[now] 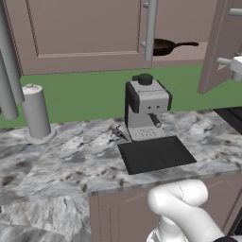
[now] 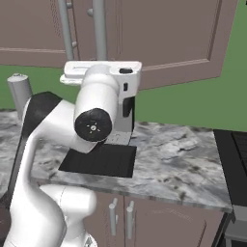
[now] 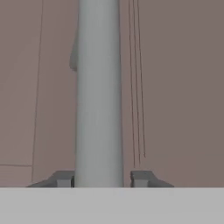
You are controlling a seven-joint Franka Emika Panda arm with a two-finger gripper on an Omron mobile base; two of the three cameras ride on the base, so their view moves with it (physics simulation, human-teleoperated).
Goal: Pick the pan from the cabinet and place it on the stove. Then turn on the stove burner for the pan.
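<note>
The pan [image 1: 163,46], dark with a long black handle pointing right, lies on the shelf inside the cabinet [image 1: 85,33], partly behind a grey bar handle [image 1: 151,28]. The cabinet's right door [image 1: 220,42] stands swung open. In the hand view my gripper [image 3: 103,178] straddles that door's grey bar handle [image 3: 98,96]. The left fingertip is against the bar and a slim gap shows at the right fingertip [image 3: 142,178], so the gripper is open. My white hand [image 1: 235,67] shows at the door's edge. The black stove [image 2: 232,159] lies at the counter's right end.
A grey-and-black coffee machine [image 1: 146,106] stands on the marble counter [image 1: 56,156] with a dark mat [image 1: 156,155] in front of it. A grey cylinder [image 1: 35,113] stands at the left. My own arm [image 2: 96,120] blocks much of the right base view.
</note>
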